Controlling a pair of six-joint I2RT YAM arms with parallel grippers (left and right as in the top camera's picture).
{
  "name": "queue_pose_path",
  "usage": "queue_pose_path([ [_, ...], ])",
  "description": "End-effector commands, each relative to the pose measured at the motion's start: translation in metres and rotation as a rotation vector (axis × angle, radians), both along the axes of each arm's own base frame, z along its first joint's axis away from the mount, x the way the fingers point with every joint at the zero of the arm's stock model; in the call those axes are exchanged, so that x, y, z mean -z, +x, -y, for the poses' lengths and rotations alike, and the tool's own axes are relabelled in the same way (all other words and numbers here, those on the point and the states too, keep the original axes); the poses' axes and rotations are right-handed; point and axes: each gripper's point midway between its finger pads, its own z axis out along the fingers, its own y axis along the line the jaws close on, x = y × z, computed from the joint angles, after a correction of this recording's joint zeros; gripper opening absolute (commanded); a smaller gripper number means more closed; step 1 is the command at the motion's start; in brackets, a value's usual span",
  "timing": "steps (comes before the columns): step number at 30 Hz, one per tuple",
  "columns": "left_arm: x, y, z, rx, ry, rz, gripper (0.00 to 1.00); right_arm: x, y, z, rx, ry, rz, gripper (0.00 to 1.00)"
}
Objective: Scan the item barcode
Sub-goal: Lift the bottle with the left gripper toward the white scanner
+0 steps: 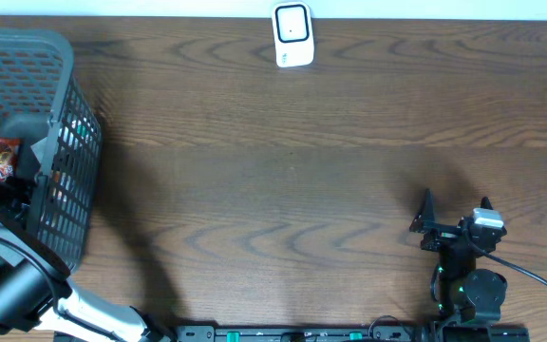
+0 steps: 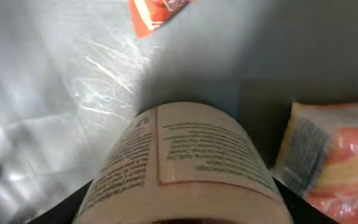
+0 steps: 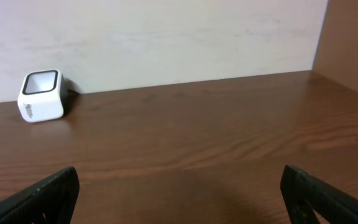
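Observation:
The item (image 2: 185,162) is a round container with a cream label of small print, lying inside the grey mesh basket (image 1: 69,180). In the left wrist view my left gripper (image 2: 179,214) is shut on it, its dark fingers (image 2: 61,208) pressed against both sides. From overhead the left gripper is visible reaching into the basket. The white barcode scanner (image 1: 292,35) stands at the table's far edge, also seen as the scanner (image 3: 41,95) in the right wrist view. My right gripper (image 1: 454,209) rests low at the front right, open and empty (image 3: 185,199).
The basket occupies the left end of the table. It also holds a red packet (image 1: 6,157), which shows at the top of the left wrist view (image 2: 157,12), and an orange and yellow packet (image 2: 334,155) beside the item. Crinkled clear plastic (image 2: 73,81) lies to the item's left.

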Motion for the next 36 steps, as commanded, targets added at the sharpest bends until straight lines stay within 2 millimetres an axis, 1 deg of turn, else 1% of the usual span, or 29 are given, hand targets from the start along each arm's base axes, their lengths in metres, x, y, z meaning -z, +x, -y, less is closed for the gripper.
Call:
queue_pose_path([
  [1, 0.002, -0.004, 0.0, -0.01, -0.002, -0.015, 0.48, 0.0, 0.0, -0.002, -0.008, -0.012, -0.001, 0.99],
  [2, 0.0, -0.005, 0.0, -0.01, -0.002, -0.016, 0.45, 0.0, 0.0, -0.002, -0.009, -0.012, -0.001, 0.99],
  [4, -0.005, -0.004, -0.001, -0.01, 0.001, -0.012, 0.45, 0.0, 0.0, -0.002, -0.008, -0.012, -0.001, 0.99],
  [7, -0.025, 0.0, -0.002, -0.01, 0.015, 0.017, 0.45, 0.0, 0.0, -0.002, -0.008, -0.012, -0.001, 0.99],
  [9, -0.042, 0.007, -0.003, -0.008, 0.028, 0.063, 0.45, 0.0, 0.0, -0.002, -0.008, -0.012, -0.001, 0.99],
  [11, -0.068, 0.017, -0.004, -0.004, 0.051, 0.138, 0.45, 0.0, 0.0, -0.002, -0.008, -0.012, -0.001, 0.99],
  [13, -0.101, 0.029, -0.003, 0.007, 0.078, 0.242, 0.45, 0.0, 0.0, -0.002, -0.008, -0.012, -0.001, 0.99],
  [15, -0.141, 0.04, 0.001, 0.022, 0.114, 0.364, 0.45, 0.0, 0.0, -0.002, -0.008, -0.012, -0.001, 0.99],
  [16, -0.159, 0.043, 0.004, 0.019, 0.131, 0.414, 0.45, 0.0, 0.0, -0.002, -0.008, -0.012, -0.001, 0.99],
  [19, -0.226, 0.047, 0.014, 0.008, 0.208, 0.588, 0.48, 0.0, 0.0, -0.002, -0.008, -0.012, -0.001, 0.99],
  [22, -0.289, 0.047, 0.036, 0.029, 0.266, 0.781, 0.5, 0.0, 0.0, -0.002, -0.008, -0.012, -0.001, 0.99],
  [24, -0.322, 0.045, 0.057, 0.037, 0.278, 0.887, 0.51, 0.0, 0.0, -0.002, -0.008, -0.012, -0.001, 0.99],
  [25, -0.333, 0.044, 0.068, 0.038, 0.28, 0.924, 0.51, 0.0, 0.0, -0.002, -0.008, -0.012, -0.001, 0.99],
  [27, -0.35, 0.044, 0.092, 0.063, 0.272, 0.978, 0.51, 0.0, 0.0, -0.002, -0.008, -0.012, -0.001, 0.99],
  [28, -0.357, 0.045, 0.106, 0.09, 0.26, 1.001, 0.51, 0.0, 0.0, -0.002, -0.008, -0.012, -0.001, 0.99],
  [30, -0.364, 0.051, 0.136, 0.144, 0.227, 1.029, 0.51, 0.0, 0.0, -0.002, -0.008, -0.012, -0.001, 0.99],
  [33, -0.361, 0.066, 0.179, 0.235, 0.177, 1.023, 0.51, 0.0, 0.0, -0.002, -0.008, -0.012, -0.001, 0.99],
  [36, -0.343, 0.083, 0.219, 0.315, 0.159, 0.96, 0.51, 0.0, 0.0, -0.002, -0.008, -0.012, -0.001, 0.99],
])
